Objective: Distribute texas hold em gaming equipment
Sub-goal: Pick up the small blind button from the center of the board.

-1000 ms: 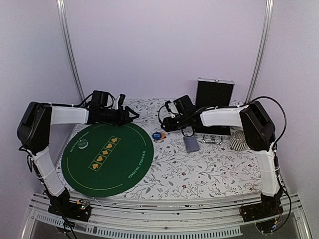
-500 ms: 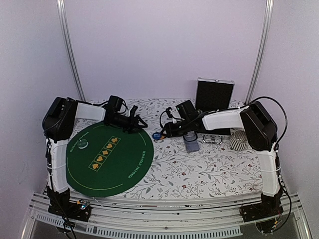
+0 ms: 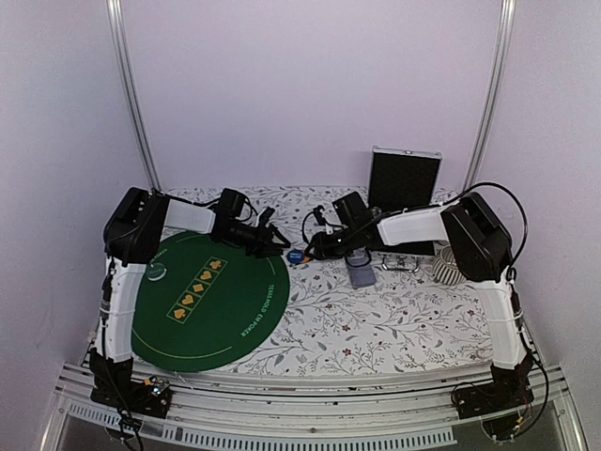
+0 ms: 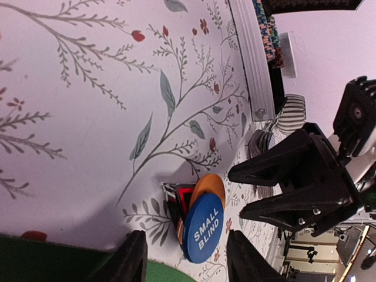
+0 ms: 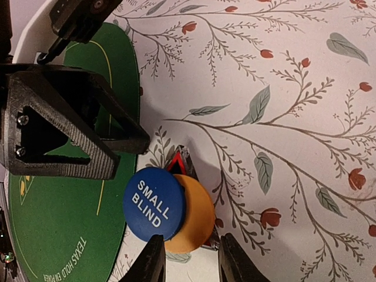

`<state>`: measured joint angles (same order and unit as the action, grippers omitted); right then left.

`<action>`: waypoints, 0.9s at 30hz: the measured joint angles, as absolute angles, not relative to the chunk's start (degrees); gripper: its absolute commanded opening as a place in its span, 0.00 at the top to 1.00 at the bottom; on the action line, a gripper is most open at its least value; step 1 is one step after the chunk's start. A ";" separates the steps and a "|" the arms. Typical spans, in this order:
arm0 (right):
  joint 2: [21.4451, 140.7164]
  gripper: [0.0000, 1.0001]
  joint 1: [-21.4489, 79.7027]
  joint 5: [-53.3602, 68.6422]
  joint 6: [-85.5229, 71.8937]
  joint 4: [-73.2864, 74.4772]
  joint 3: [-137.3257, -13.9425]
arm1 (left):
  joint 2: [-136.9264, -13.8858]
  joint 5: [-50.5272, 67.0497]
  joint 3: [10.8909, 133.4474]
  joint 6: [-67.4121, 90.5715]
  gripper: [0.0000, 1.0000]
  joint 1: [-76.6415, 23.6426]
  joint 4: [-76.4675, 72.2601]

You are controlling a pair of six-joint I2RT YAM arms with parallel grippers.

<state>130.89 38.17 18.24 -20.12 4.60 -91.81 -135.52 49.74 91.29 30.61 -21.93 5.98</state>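
A blue "SMALL BLIND" disc (image 5: 154,202) leans on an orange disc (image 5: 198,218), and both lie over a dark red-edged triangular marker (image 5: 178,162) on the floral cloth. In the top view this pile (image 3: 296,255) sits just right of the green mat. My right gripper (image 5: 191,264) stands open, its fingers straddling the near edge of the orange disc. From the other side my left gripper (image 4: 188,261) is open too, its fingers either side of the blue disc (image 4: 202,228). Grey-backed cards (image 3: 360,272) lie to the right. A small chip (image 3: 155,272) rests on the mat.
The round green poker mat (image 3: 202,296) fills the left of the table. At the back right a silver-and-black case (image 3: 404,188) stands open, with a ribbed cup (image 3: 449,266) in front of it. The two grippers face each other closely over the discs.
The left arm has swung right, from over the mat's far edge to the disc pile. The right gripper has moved down onto the discs. Both sets of jaws have narrowed.
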 measured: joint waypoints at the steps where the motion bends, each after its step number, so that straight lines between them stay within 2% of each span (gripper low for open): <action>1: 131.52 0.68 38.17 18.41 -20.10 4.62 -92.42 | -135.85 50.33 91.48 30.28 0.52 -21.93 5.87; 10: 134.80 0.72 38.17 19.79 -20.36 4.16 -94.85 | -137.43 51.70 93.62 28.42 0.61 -22.09 7.42; 18: 135.31 0.73 38.17 20.29 -21.10 3.53 -95.31 | -139.37 53.84 95.57 27.44 0.75 -22.46 8.23; 24: 135.33 0.74 38.17 20.32 -21.61 3.44 -95.31 | -139.41 54.39 95.39 26.59 0.95 -22.90 9.28; 27: 135.33 0.74 38.06 20.32 -21.74 3.36 -95.31 | -138.82 56.88 95.20 26.52 1.00 -22.50 8.32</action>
